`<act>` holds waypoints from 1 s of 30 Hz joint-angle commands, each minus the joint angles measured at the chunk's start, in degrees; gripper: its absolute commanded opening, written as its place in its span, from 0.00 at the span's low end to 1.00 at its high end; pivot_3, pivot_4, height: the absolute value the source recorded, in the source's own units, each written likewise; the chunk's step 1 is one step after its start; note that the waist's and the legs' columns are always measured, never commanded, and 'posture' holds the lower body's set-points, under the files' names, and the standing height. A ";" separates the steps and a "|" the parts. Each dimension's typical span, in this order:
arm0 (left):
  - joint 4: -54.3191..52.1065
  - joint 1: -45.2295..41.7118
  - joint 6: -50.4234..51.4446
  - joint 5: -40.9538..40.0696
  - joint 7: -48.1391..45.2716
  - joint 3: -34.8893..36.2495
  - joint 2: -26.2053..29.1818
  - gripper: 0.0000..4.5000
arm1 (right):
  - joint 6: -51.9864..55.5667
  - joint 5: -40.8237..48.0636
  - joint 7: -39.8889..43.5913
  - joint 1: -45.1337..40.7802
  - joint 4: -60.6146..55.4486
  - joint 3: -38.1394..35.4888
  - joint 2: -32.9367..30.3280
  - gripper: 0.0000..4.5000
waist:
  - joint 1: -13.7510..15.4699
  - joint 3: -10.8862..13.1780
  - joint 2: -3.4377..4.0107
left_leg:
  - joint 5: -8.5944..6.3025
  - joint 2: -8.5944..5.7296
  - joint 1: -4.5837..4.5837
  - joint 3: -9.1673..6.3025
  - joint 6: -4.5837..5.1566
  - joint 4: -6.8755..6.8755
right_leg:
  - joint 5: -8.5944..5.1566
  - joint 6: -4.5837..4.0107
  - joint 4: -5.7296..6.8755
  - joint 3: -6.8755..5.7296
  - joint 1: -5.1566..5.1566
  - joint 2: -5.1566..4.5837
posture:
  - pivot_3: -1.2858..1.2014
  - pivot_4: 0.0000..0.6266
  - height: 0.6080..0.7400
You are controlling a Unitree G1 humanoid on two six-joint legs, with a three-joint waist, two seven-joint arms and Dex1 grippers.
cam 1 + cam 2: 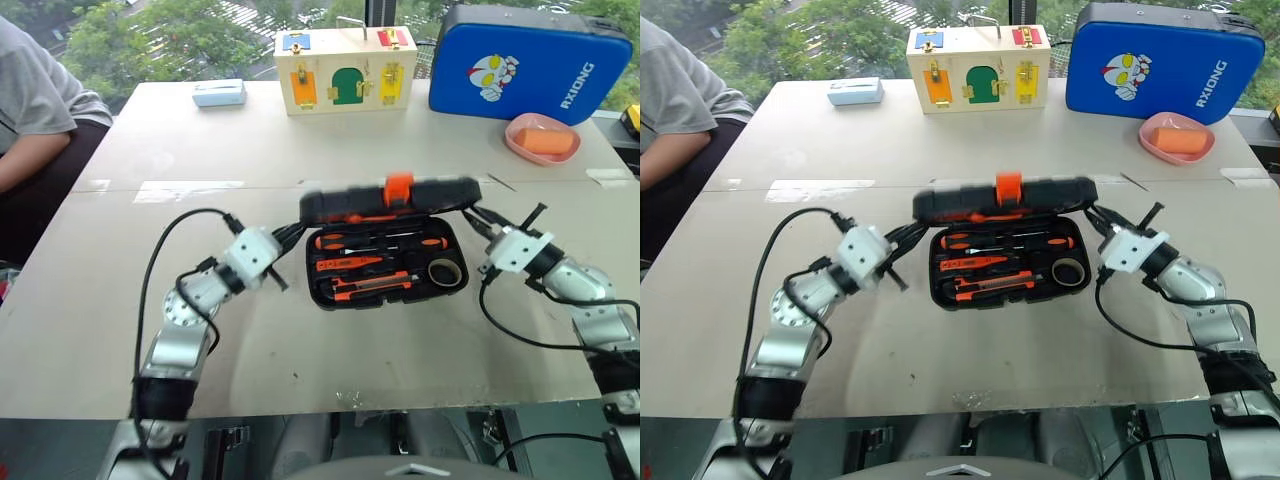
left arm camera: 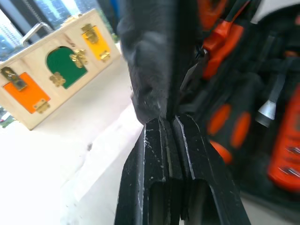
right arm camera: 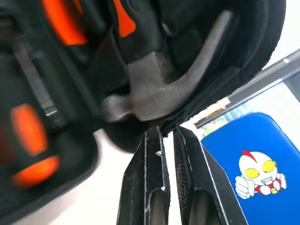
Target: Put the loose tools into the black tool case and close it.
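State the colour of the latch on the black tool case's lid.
Orange latch on the black tool case; clearest in the left eye view.

**Case half shut, tools aboard**

The black tool case (image 1: 385, 262) sat at the frame's centre, its lid (image 1: 390, 200) raised on edge along the far side, orange latch (image 1: 398, 186) on top. Inside lay orange-and-black screwdrivers (image 1: 380, 242), the utility knife (image 1: 372, 287) near the front, and the tape roll (image 1: 445, 272) at right.
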 commanded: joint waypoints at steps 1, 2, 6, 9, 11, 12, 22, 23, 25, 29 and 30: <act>-10.63 4.74 5.93 -3.77 -1.91 2.49 3.44 0.34 | 6.11 7.08 6.88 3.16 -7.12 -0.24 -3.14 0.00 | -0.16 0.01 0.01 | 0.00 0.01 0.03 0.00 0.01 -0.07 | 0.00 0.00 -0.02 0.14 0.01 -0.01 | 0.52 0.24 0.96; -15.75 8.95 10.70 -8.13 -2.60 5.39 5.28 0.46 | 11.42 13.07 10.93 5.69 -11.81 -1.99 -6.20 0.00 | -0.08 0.04 0.05 | -0.01 0.01 0.02 -0.01 0.01 -0.11 | 0.00 -0.01 -0.04 0.15 0.01 -0.01 | 0.52 0.24 0.96; -26.91 21.56 25.02 -22.93 -6.08 17.33 10.95 0.46 | 31.47 31.82 23.90 13.04 -22.34 -8.54 -16.38 0.00 | 0.02 0.16 0.22 | -0.17 0.06 0.07 -0.03 0.28 0.05 | 0.00 0.00 -0.03 0.19 0.15 -0.07 | 0.52 0.24 0.96; -25.81 24.64 33.82 -29.16 -7.63 22.28 14.41 0.69 | 35.81 36.11 31.38 15.80 -23.56 -9.55 -19.95 0.27 | 0.63 0.19 0.16 | -0.29 0.09 1.57 -0.08 0.46 -0.36 | -0.03 -0.06 -0.59 0.02 1.72 -0.07 | 0.52 0.24 0.96; -21.87 22.20 41.02 -33.46 -8.40 23.11 17.20 0.89 | 39.47 36.96 33.18 16.25 -24.26 -8.39 -20.22 0.46 | 1.24 0.16 0.13 | -0.30 0.12 2.10 -0.16 0.47 -0.72 | -0.05 -0.09 -0.96 -0.15 2.25 -0.10 | 0.52 0.24 0.96; -19.55 20.10 44.47 -34.81 -8.68 22.67 18.91 0.99 | 40.73 37.70 34.16 16.47 -25.20 -8.01 -20.10 0.58 | 1.52 0.16 0.16 | -0.30 0.12 2.12 -0.21 0.47 -0.75 | -0.05 -0.09 -1.00 -0.24 2.27 -0.11 | 0.52 0.24 0.96; 11.95 -19.08 41.49 -22.73 -16.55 2.06 17.37 0.71 | 45.74 35.10 39.38 17.53 -33.30 -0.04 -17.98 0.30 | 2.05 0.19 0.10 | -0.26 -0.02 1.73 -0.24 0.42 -0.72 | -0.02 -0.03 -0.97 -0.56 1.95 -0.08 | 0.52 0.24 0.96; 15.91 -22.58 39.22 -20.25 -17.06 -0.10 15.95 0.59 | 45.73 34.24 39.43 17.21 -33.40 0.98 -17.69 0.19 | 1.97 0.19 0.10 | -0.24 -0.02 1.67 -0.25 0.38 -0.71 | -0.02 -0.03 -0.98 -0.59 1.92 -0.07 | 0.52 0.24 0.96; 25.73 -30.46 34.46 -15.26 -17.59 -4.29 12.10 0.38 | 44.18 30.69 39.06 16.10 -32.45 3.58 -16.61 0.00 | 2.07 0.20 0.07 | -0.14 -0.03 1.66 -0.23 0.21 -0.71 | -0.02 -0.03 -0.98 -0.57 1.89 -0.05 | 0.52 0.24 0.96; 40.03 -39.81 25.31 -8.42 -20.17 -9.23 6.03 0.02 | 42.13 25.27 36.96 12.67 -28.85 6.79 -13.14 0.00 | 1.77 0.23 -0.05 | -0.12 -0.04 1.53 -0.25 0.18 -0.56 | -0.03 -0.01 -0.98 -0.58 1.84 0.20 | 0.52 0.24 0.96; 42.97 -41.55 23.41 -7.03 -20.66 -10.18 4.63 0.02 | 42.05 24.14 36.17 11.64 -27.86 7.29 -12.17 0.00 | 1.68 0.24 -0.07 | -0.11 -0.04 1.51 -0.24 0.17 -0.54 | -0.03 0.00 -0.98 -0.56 1.83 0.20 | 0.52 0.24 0.96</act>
